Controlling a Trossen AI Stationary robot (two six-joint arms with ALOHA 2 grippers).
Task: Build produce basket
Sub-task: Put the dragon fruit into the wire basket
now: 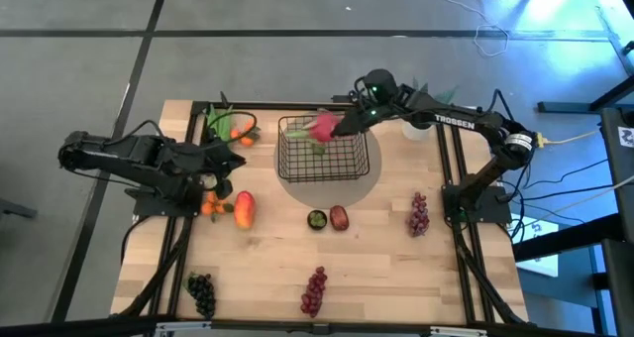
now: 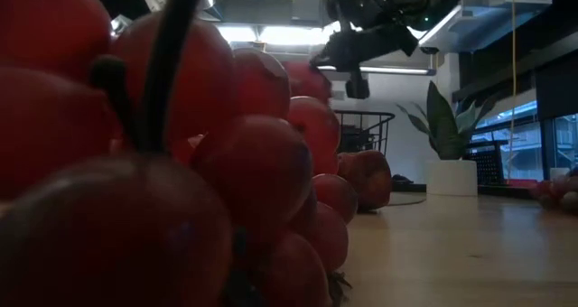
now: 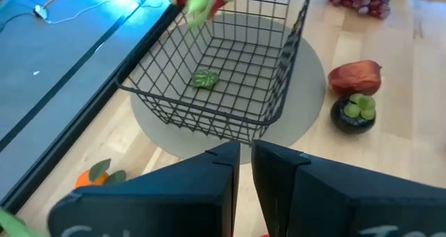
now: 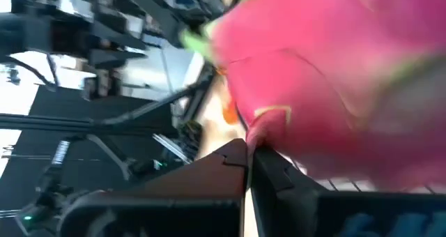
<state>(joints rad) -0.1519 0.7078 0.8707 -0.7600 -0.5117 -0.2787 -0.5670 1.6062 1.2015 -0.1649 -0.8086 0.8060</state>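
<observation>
1. Dragon fruit [image 1: 323,127] – pink, hanging over the wire basket [image 1: 327,167], pinched in the right gripper [image 1: 344,127].
2. Left gripper [image 1: 236,161] – waiting beside the basket, fingers closed, holding nothing.

We read one word only: "TROSSEN", in white capitals, along the forearm of the right arm [image 1: 458,121] in the high view. In the left wrist view we see pale marks along the bottom edge of the left gripper [image 3: 244,153] body, but they are cut off and we cannot make out any letters. At the far right edge of the high view we notice a white sticker [image 1: 626,137] with a dark mark on a black stand, too small for us to read.
</observation>
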